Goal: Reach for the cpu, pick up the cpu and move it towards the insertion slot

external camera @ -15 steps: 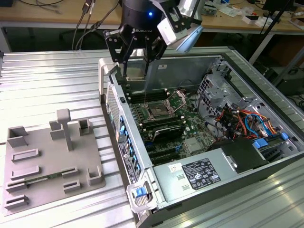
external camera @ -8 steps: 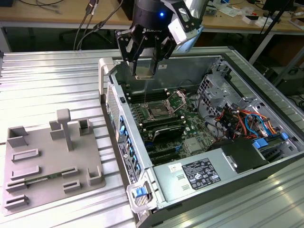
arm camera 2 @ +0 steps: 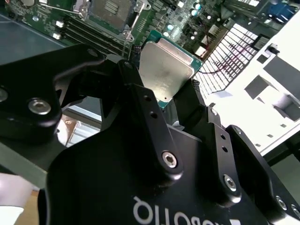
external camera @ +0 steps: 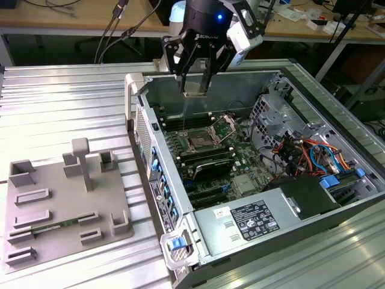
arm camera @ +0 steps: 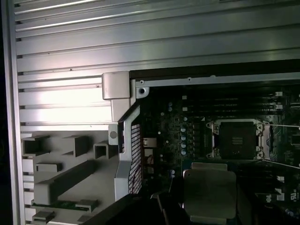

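Note:
My gripper [external camera: 194,88] hangs above the back wall of the open computer case, shut on the cpu [external camera: 194,91], a small flat pale silver chip held by its edges. In the second wrist view the cpu [arm camera 2: 164,70] sits between the two black fingers [arm camera 2: 138,92], its metal top and tan-green rim showing. The insertion slot [external camera: 198,142], a dark square socket in a shiny frame with its bracket swung open, lies on the green board below and nearer than the chip. Both wrist views show the insertion slot [arm camera 2: 112,11] [arm camera: 236,139] a short way from the cpu [arm camera: 209,190].
A grey plastic tray [external camera: 66,205] with raised blocks lies on the ribbed metal table at the exterior view's left. The case wall [external camera: 150,150] stands between tray and board. Black memory slots [external camera: 207,161] flank the socket; coloured cables [external camera: 307,153] and a power supply [external camera: 252,220] fill the case's right side.

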`<action>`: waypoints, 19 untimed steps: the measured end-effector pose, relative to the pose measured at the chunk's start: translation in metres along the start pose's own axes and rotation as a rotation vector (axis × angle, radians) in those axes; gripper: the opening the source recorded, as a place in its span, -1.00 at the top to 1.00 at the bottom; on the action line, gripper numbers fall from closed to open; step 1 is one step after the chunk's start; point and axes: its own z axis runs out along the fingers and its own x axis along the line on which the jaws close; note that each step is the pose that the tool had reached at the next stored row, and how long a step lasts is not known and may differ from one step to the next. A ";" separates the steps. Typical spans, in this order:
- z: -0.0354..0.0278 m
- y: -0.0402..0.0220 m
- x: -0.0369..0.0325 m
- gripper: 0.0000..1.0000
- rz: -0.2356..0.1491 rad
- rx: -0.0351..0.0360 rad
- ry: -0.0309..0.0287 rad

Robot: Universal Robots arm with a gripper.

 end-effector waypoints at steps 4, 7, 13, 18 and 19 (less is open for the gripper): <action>0.0005 0.0034 -0.0205 -0.09 0.007 0.0014 0.0004; 0.0007 0.0055 -0.0339 -0.09 0.012 0.0029 0.0008; 0.0012 0.0092 -0.0541 -0.09 0.021 0.0041 0.0015; 0.0018 0.0117 -0.0714 -0.09 0.029 0.0052 0.0026; 0.0017 0.0118 -0.0728 -0.09 0.029 0.0053 0.0027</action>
